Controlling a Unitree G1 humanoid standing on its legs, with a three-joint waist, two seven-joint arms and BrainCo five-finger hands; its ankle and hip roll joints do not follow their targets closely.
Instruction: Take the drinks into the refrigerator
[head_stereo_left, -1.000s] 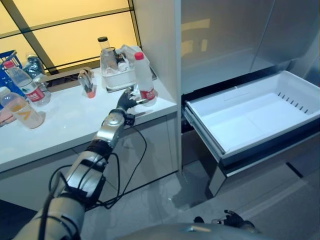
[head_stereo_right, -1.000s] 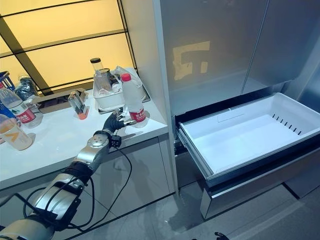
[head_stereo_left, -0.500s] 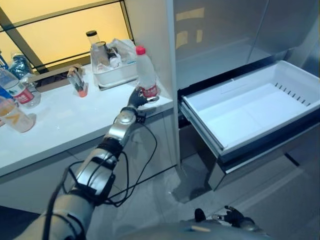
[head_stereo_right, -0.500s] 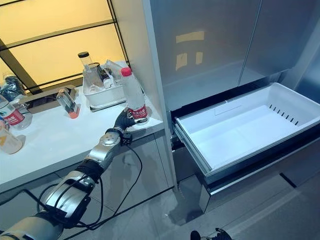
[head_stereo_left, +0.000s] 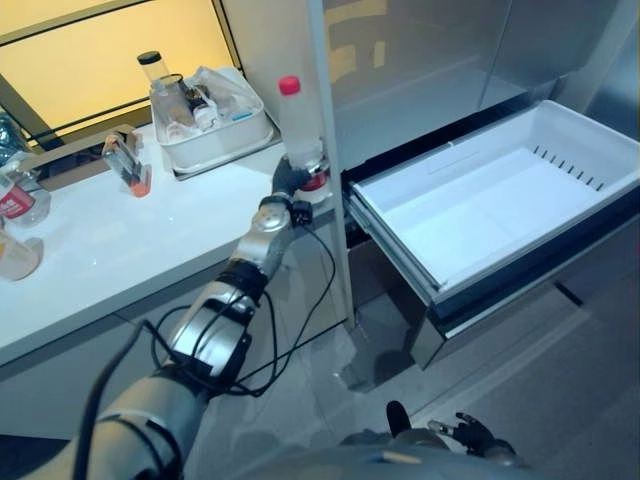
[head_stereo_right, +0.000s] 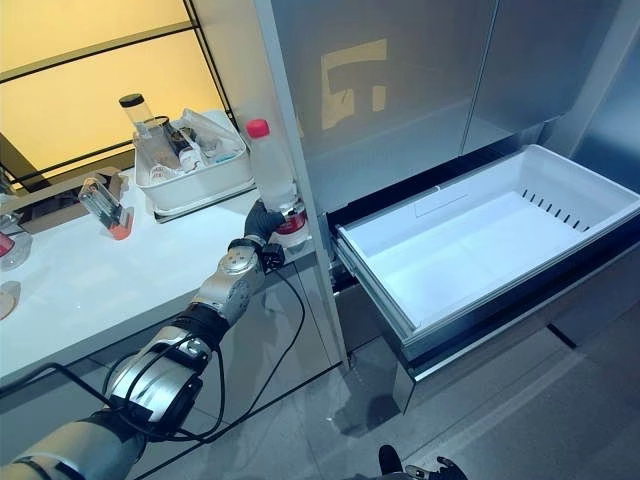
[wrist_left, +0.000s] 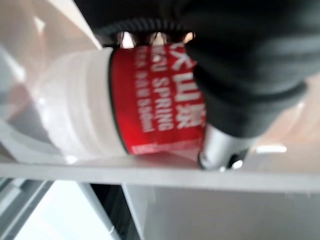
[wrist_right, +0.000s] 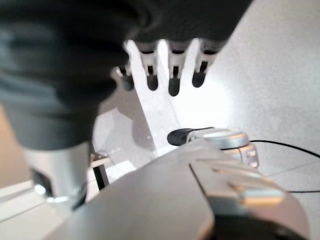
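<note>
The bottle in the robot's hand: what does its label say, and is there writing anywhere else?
Water bottle in the left hand, red label: white lettering, too blurred to quote.
Second bottle at the counter's far end, red label: too small to read.
Refrigerator: no print seen.

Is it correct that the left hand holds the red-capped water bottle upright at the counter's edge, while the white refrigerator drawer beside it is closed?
Not quite. The left hand does hold the water bottle upright at the edge of the counter, but the refrigerator drawer is pulled out and open, not closed, and shows nothing inside. The right eye view shows this.
</note>
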